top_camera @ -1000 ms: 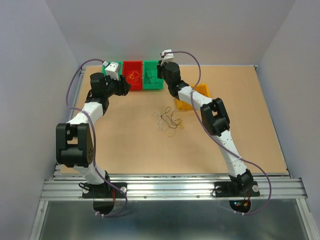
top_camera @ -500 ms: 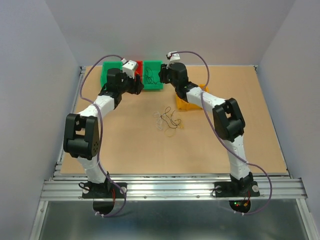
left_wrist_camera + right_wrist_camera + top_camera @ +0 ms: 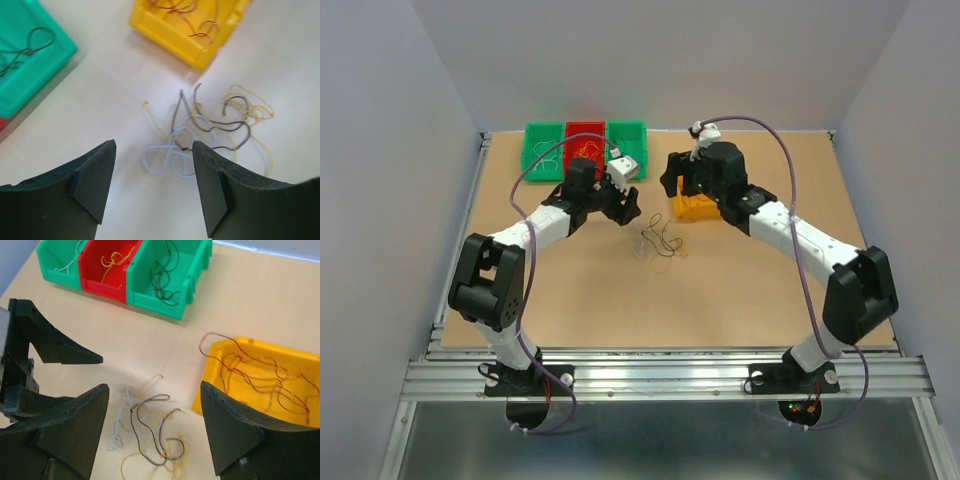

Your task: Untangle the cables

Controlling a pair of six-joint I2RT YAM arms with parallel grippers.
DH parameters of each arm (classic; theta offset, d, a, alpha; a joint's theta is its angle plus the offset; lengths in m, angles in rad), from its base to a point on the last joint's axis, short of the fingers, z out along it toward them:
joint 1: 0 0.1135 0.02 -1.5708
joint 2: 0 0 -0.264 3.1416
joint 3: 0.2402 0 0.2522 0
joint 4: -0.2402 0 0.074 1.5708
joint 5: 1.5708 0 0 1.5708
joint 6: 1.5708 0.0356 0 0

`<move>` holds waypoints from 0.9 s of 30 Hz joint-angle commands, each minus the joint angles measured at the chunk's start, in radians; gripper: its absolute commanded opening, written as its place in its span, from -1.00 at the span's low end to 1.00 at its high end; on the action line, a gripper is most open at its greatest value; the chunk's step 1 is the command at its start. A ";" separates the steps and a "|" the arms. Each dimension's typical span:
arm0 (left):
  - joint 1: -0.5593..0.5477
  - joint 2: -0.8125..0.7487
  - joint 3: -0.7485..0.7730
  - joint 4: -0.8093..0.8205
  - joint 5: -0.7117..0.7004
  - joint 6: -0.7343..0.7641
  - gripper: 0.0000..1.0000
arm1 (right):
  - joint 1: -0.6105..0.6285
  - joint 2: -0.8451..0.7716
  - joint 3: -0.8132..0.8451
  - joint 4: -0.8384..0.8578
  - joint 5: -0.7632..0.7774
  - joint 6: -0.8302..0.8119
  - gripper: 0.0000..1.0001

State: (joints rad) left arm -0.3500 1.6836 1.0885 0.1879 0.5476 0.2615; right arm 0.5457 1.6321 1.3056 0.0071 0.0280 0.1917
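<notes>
On the near-middle of the tan wooden bench (image 3: 770, 290) lies a loose tangle of thin white, dark brown and yellow cables (image 3: 658, 243), flat on the surface and touched by neither arm. Just beyond it on the left, the left pincer (image 3: 152, 150) hangs over the tangle with its black jaws wide apart and nothing between them. On the right, the right pincer (image 3: 152, 390) also stands open and empty above the tangle. Right of the tangle sits a yellow plastic bin (image 3: 260, 346) holding reddish-brown wires (image 3: 250, 375). At the far edge stand three bins in a row: a left green bin (image 3: 57, 272), a red bin (image 3: 100, 287) with an orange-yellow wire (image 3: 114, 260), and a right green bin (image 3: 155, 302) with dark wires (image 3: 162, 277).
</notes>
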 commanded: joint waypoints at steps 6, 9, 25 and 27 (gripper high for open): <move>-0.107 0.034 0.043 -0.031 -0.011 -0.010 0.47 | 0.008 -0.227 -0.173 -0.035 0.188 0.017 0.60; -0.155 0.112 0.091 -0.031 -0.063 -0.022 0.47 | 0.008 -0.264 -0.190 -0.035 0.200 0.020 0.60; -0.172 0.096 0.125 -0.016 -0.147 -0.048 -1.00 | 0.007 -0.339 -0.258 -0.033 0.080 -0.089 0.50; -0.172 0.006 0.082 -0.005 -0.114 -0.042 -1.00 | 0.007 -0.334 -0.261 -0.029 -0.058 -0.148 0.50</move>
State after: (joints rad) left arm -0.5228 1.8744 1.2030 0.1318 0.3992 0.1978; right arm 0.5465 1.3125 1.0649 -0.0517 0.1635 0.1513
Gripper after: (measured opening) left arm 0.030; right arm 0.747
